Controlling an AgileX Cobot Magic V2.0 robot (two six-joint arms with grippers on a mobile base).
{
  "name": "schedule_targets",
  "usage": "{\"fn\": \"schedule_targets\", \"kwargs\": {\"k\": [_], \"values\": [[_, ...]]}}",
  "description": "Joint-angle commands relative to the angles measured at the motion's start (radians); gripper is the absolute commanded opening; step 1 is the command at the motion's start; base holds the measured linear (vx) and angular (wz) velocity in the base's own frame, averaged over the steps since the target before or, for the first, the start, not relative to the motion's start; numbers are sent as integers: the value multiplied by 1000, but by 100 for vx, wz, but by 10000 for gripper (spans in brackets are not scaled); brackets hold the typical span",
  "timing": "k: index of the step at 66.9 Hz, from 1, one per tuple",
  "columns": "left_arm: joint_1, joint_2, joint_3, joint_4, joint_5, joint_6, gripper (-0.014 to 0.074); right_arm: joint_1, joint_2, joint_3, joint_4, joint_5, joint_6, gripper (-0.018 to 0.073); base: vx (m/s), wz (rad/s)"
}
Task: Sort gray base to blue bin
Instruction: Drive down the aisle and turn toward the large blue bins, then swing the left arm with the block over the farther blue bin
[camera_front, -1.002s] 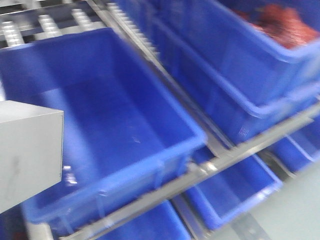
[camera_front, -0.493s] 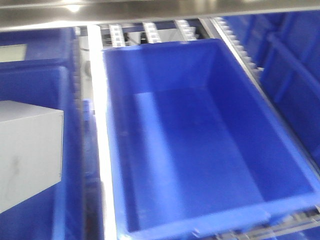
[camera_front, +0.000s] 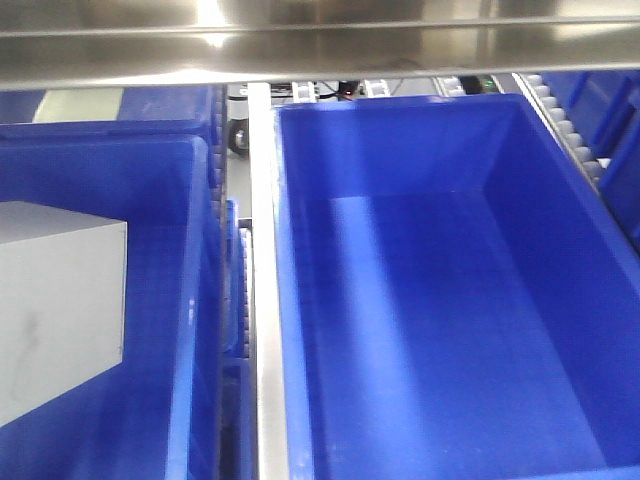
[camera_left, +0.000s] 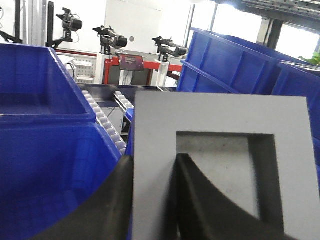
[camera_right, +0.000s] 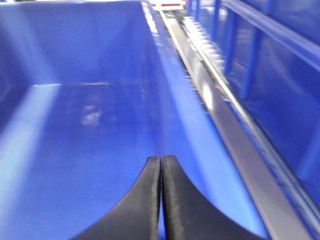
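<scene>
Pinching the gray base (camera_left: 220, 115) by its recess wall for an easy drop, left gripper (camera_left: 155, 158) hangs at 9 o'clock of the blue bin (camera_front: 430, 330), right gripper (camera_right: 161, 160) clamped on nothing.

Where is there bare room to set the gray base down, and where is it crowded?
The blue bin on the right has a bare floor, bordered by its walls. The shut right end effector hangs over bare bin floor. Crowded: the narrow gap along the metal rail between bins. The left end effector holds the gray base.
</scene>
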Motion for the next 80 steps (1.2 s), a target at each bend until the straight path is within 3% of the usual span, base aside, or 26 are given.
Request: {"fn": "schedule_targets", "kwargs": {"k": [1,80], "values": [[-2,4,-28,-6,-111,-4,2,1,18,2,-4,-61,-12,-5,3,14],[-2,4,-28,-6,-111,-4,2,1,18,2,-4,-61,-12,-5,1,4]]}}
